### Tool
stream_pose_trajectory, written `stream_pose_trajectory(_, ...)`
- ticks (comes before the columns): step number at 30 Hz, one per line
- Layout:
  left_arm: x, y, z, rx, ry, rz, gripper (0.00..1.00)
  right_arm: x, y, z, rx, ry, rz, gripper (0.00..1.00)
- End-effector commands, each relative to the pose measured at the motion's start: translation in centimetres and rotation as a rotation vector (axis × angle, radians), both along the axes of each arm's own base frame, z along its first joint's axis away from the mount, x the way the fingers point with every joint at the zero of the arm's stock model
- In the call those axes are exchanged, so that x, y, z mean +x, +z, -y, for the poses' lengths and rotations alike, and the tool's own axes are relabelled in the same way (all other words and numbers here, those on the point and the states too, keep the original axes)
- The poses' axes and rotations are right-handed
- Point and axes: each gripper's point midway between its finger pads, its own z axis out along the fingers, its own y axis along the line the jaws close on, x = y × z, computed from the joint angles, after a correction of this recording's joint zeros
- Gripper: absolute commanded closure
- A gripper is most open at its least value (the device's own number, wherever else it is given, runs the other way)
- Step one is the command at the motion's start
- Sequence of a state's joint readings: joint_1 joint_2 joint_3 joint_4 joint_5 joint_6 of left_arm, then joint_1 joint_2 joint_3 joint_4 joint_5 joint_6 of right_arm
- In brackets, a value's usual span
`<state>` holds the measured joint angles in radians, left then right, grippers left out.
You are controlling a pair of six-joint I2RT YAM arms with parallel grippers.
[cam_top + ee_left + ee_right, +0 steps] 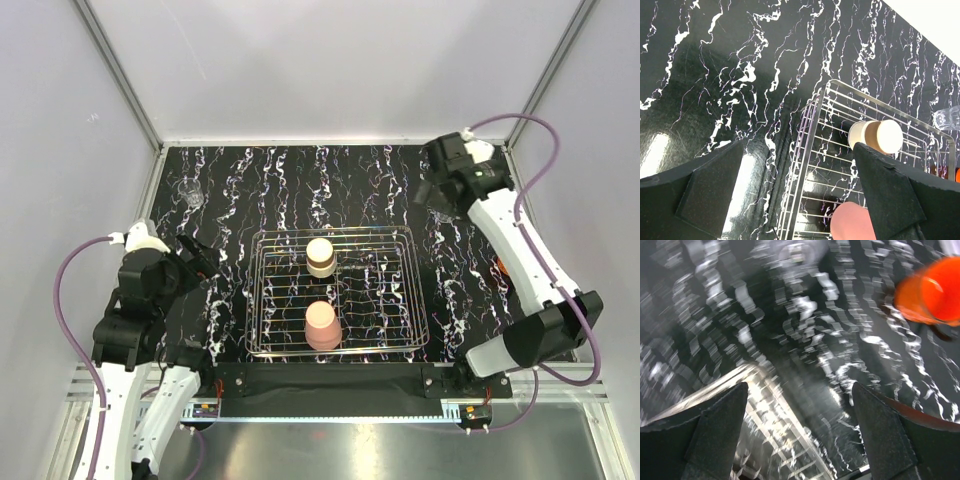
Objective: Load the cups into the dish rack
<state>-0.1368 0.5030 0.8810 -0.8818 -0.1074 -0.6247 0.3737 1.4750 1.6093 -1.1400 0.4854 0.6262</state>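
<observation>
Cream cup (320, 256) and pink cup (320, 325) sit in the rack (385, 290); orange cup (935, 290) is out on the surface (300, 190) (blurry view). Left pincer (797, 150) wide, right pincer (800, 387) wide, both empty.

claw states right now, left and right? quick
Left claw: open, holding nothing.
Right claw: open, holding nothing.

surface: black marbled table (250, 180) | on it: dish rack (385, 300), clear glass (190, 192), orange cup (935, 290)
</observation>
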Motion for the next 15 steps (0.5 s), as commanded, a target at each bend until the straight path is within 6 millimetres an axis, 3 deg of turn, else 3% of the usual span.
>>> stream_pose_trajectory(1, 0.1, 0.6, 0.5, -0.008, -0.029, 0.029, 0.01, 0.7, 0.4, 4.8, 0.013, -0.209, 0.082, 0.08)
stream_pose_trajectory(4, 0.1, 0.4, 0.7, -0.019, -0.041, 0.030, 0.01, 0.0, -0.8, 9.1, 0.007, -0.367, 0.068, 0.04)
stream_pose_trajectory(9, -0.1, 0.1, 0.9, -0.028, -0.048, 0.026, 0.01, -2.0, -0.8, 15.2, 0.043, -0.633, 0.128, 0.13)
stream_pose_trajectory(10, -0.1, 0.1, 1.0, -0.030, -0.052, 0.027, 0.01, -2.7, -0.9, 17.2, 0.047, -0.705, 0.139, 0.15)
stream_pose_trajectory(15, -0.2, -0.2, 1.3, -0.040, -0.062, 0.020, 0.01, -4.9, -2.6, 21.7, 0.143, -0.902, 0.152, 0.28)
